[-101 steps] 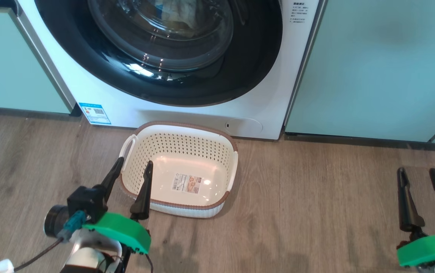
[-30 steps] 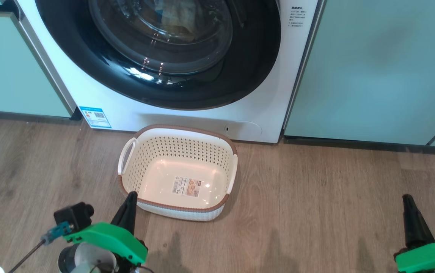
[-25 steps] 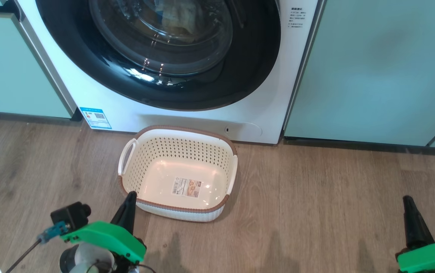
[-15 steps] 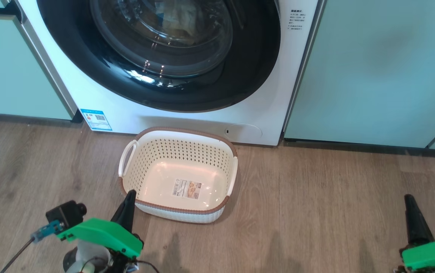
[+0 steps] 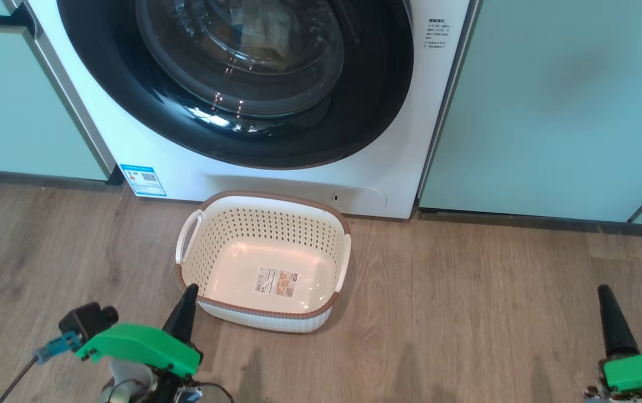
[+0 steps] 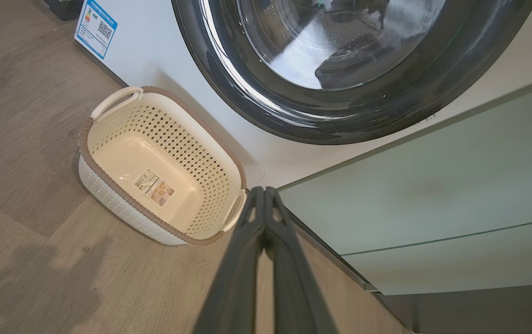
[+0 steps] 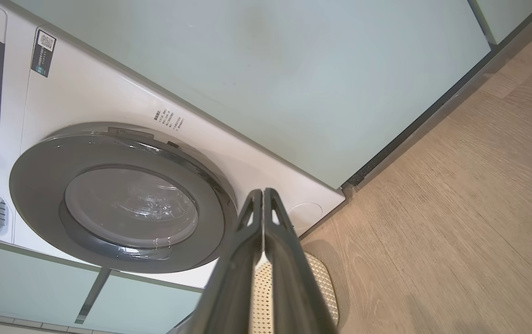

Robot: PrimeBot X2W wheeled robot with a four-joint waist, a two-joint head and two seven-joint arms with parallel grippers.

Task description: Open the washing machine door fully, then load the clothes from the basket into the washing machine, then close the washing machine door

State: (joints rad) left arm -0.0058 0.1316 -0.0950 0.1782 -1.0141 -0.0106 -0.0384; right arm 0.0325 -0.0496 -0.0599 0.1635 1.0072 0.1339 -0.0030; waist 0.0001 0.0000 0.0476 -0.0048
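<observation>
Basket (image 5: 265,223) before shut washing machine door (image 5: 125,106), left gripper (image 6: 261,191) and right gripper (image 7: 263,192) — fingers pressed together

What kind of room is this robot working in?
Likely a home laundry area: a white front-loading washing machine set between pale green cabinet panels, with a perforated basket on the wood-look floor.

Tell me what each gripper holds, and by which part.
Nothing. The left gripper and the right gripper are both shut on air, and the basket sits empty.
</observation>
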